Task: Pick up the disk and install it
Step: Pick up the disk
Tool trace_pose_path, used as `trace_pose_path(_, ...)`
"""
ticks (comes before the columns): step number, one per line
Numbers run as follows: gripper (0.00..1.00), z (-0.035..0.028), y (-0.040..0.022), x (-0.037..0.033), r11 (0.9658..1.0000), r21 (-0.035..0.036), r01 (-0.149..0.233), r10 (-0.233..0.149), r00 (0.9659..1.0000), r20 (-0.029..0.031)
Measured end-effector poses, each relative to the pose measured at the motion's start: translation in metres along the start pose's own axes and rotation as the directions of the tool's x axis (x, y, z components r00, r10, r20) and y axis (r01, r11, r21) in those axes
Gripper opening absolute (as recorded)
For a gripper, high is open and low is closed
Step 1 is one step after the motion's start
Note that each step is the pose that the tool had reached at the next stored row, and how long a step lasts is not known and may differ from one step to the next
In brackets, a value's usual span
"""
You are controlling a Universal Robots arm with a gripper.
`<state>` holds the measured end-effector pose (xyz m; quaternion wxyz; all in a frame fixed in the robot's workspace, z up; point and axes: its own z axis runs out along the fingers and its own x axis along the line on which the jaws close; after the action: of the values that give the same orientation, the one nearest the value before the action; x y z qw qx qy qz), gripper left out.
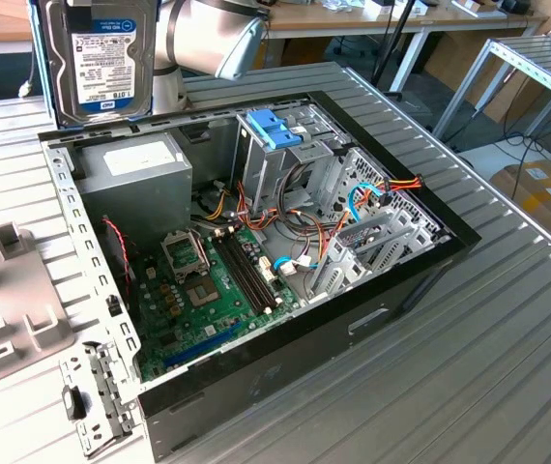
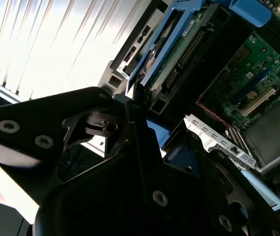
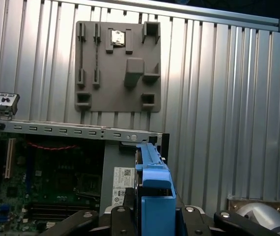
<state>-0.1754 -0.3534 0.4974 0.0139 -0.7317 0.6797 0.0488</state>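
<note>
The disk (image 1: 97,58) hangs in the air above the back corner of the open computer case (image 1: 420,280), at the exterior view's left. It stands upright, and its white-and-blue label faces the camera. In the first wrist view its blue side rail (image 3: 153,189) stands edge-on, and my gripper (image 3: 154,219) is shut on it with black fingers (image 3: 122,221) on either side. The second wrist view shows the disk's (image 2: 177,46) green circuit-board side past the gripper's black body (image 2: 130,162). The arm's silver tube (image 1: 213,34) runs behind the disk.
Inside the case are a grey power supply (image 1: 145,174), a green motherboard (image 1: 208,290), loose cables and a drive cage with a light-blue latch (image 1: 274,126). A grey fixture plate (image 3: 118,66) and a metal bracket (image 1: 92,401) lie on the ribbed metal table beside the case.
</note>
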Motion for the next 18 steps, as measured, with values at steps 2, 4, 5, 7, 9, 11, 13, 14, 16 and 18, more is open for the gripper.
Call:
trace_pose_path(2,0.37,0.0001,-0.0003,0.0003,1.0000,0.0000,0.000,0.000,1.0000,-0.0002)
trace_pose_path(4,0.37,0.0002,-0.0006,0.0007,1.0000,0.0000,0.000,0.000,1.0000,-0.0004)
trace_pose_path(5,0.37,0.0002,-0.0009,0.0011,1.0000,0.0000,0.000,0.000,1.0000,-0.0006)
trace_pose_path(7,0.37,0.0003,-0.0012,0.0015,1.0000,0.0000,0.000,0.000,1.0000,-0.0007)
trace_pose_path(9,0.37,0.0004,-0.0015,0.0019,1.0000,0.0000,0.000,0.000,1.0000,-0.0009)
trace_pose_path(11,0.37,0.0005,-0.0023,0.0027,1.0000,-0.0001,0.000,0.000,1.0000,-0.0013)
trace_pose_path(13,0.37,0.0006,-0.0026,0.0031,1.0000,-0.0001,0.000,0.000,1.0000,-0.0015)
trace_pose_path(14,0.37,0.0007,-0.0029,0.0034,1.0000,-0.0001,0.000,0.000,1.0000,-0.0017)
trace_pose_path(16,0.37,0.0008,-0.0033,0.0038,1.0000,-0.0001,0.000,0.000,1.0000,-0.0019)
trace_pose_path(18,0.37,0.0009,-0.0040,0.0045,1.0000,-0.0002,0.000,0.000,1.0000,-0.0023)
